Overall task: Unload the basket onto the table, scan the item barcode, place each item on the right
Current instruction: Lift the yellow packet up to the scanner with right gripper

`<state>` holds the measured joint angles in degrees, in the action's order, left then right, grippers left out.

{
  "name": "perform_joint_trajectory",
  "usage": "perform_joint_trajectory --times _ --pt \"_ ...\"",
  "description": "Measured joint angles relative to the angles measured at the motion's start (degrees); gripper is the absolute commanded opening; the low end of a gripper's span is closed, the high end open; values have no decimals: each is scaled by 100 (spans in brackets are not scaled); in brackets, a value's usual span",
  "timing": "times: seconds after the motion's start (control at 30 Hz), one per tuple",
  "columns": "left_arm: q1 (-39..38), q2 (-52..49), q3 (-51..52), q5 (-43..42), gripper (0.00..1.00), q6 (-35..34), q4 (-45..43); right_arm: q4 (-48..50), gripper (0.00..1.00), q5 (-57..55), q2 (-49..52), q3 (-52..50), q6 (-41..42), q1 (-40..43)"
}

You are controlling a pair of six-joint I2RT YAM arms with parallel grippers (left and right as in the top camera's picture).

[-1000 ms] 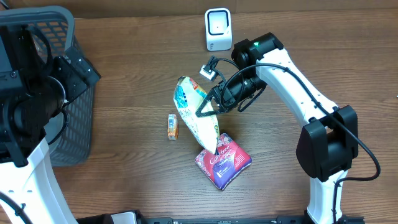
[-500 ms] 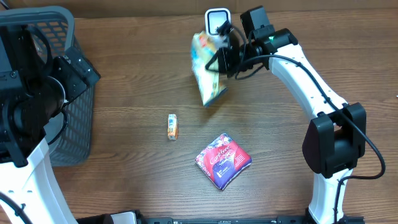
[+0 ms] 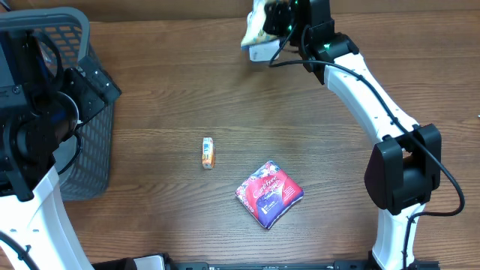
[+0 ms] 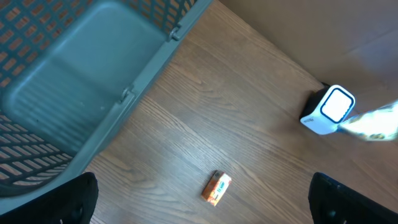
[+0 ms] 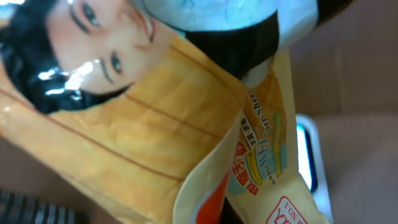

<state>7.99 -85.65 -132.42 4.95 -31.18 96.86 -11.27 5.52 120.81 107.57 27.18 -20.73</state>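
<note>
Two grippers: right gripper [image 3: 283, 21] pinches snack bag [image 3: 253, 28] directly above scanner [image 4: 328, 111]; left gripper [image 4: 205, 208], well away from scanner, spread wide.

We see a grey-blue plastic basket [image 4: 146, 71] at ten o'clock. A small orange packet [image 4: 216, 187] lies at six, a white boxy scanner [image 4: 328, 111] at three.

table [image 3: 165, 97]: matt wood grain | basket [image 4: 93, 68]: smooth plastic mesh | pouch [image 5: 143, 124]: glossy crinkled film
</note>
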Motion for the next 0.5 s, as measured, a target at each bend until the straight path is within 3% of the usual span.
perform_joint_trajectory --times 0.27,0.5 --pt "0 0 0 0 100 2 2 909 4 -645 498 0 -22 -116" --pt "0 0 0 0 100 2 2 951 4 -737 1143 -9 -46 -190"
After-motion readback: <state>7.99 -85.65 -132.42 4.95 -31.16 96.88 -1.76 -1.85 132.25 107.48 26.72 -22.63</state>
